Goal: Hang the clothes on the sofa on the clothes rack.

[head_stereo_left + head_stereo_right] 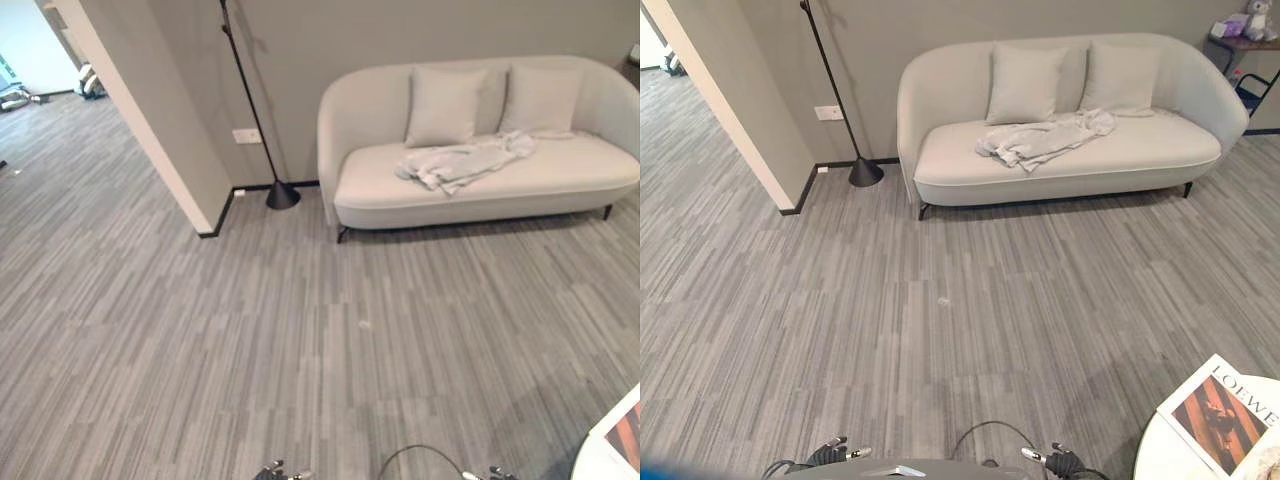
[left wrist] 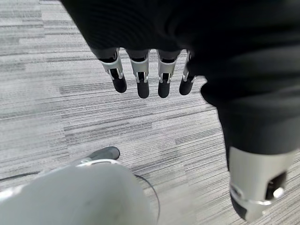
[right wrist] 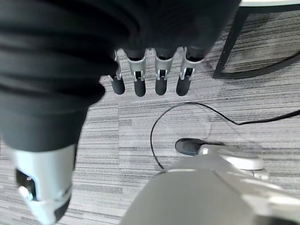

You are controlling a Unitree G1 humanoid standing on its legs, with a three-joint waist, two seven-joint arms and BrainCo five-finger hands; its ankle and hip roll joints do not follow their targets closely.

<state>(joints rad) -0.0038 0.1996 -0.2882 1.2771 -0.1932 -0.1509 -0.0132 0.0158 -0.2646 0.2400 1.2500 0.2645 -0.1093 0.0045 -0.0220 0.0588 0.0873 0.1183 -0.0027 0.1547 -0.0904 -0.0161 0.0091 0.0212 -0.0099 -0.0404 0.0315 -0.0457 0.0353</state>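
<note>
Both my left hand (image 2: 154,56) and right hand (image 3: 150,61) hang low, fingers straight and empty, because the clothes (image 1: 1040,138) lie crumpled on the sofa (image 1: 940,110) at twelve o'clock, well apart.

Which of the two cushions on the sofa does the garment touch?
The cushion nearer the sofa's right end: one end of the crumpled garment reaches its base. The other cushion stands clear of it.

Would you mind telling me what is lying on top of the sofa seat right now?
On the sofa seat lies a crumpled pale garment, spread towards the back; two cushions lean against the backrest. Whatever lies beneath the garment's folds is covered.
</note>
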